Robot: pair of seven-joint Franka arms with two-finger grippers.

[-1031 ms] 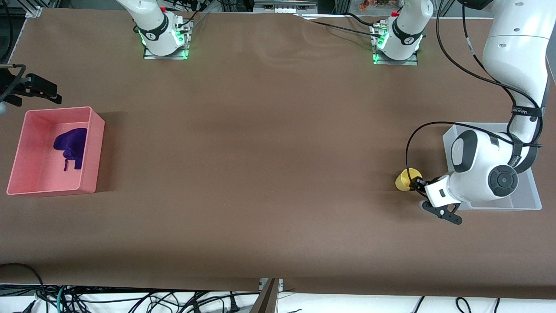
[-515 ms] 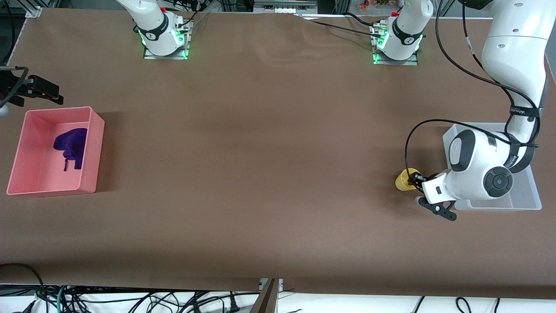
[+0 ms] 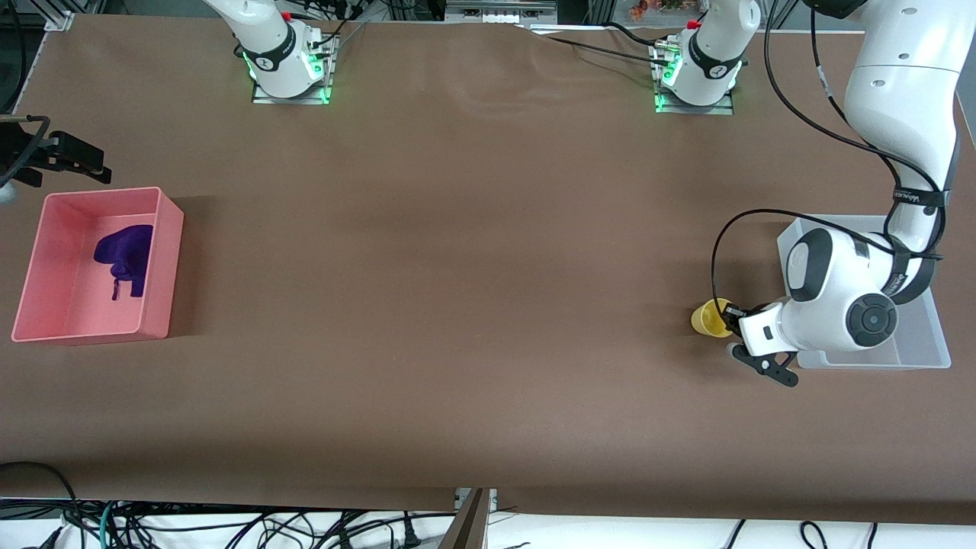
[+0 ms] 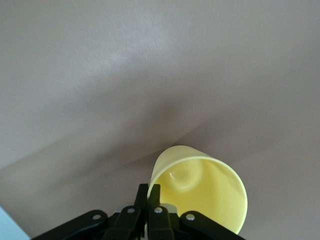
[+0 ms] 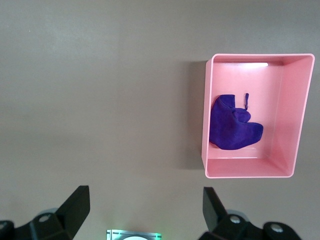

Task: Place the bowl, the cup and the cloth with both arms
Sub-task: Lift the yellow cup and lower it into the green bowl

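Note:
The yellow cup [image 3: 707,318] is beside the clear bin [image 3: 936,345], toward the left arm's end of the table. My left gripper [image 3: 728,315] is shut on its rim, one finger inside and one outside, as the left wrist view shows the gripper [image 4: 148,192] and the tilted cup [image 4: 210,185]. The purple cloth [image 3: 124,255] lies in the pink bin [image 3: 164,263]; the right wrist view shows the cloth [image 5: 231,127] too. My right gripper [image 3: 85,163] is open and empty, in the air beside the pink bin [image 5: 300,120]. The bowl is hidden.
The left arm's white forearm and wrist cover most of the clear bin, so its contents do not show. Both arm bases stand at the table's edge farthest from the front camera. The brown tabletop stretches between the two bins.
My left gripper has shifted slightly away from the clear bin with the cup in it. The right gripper has barely moved.

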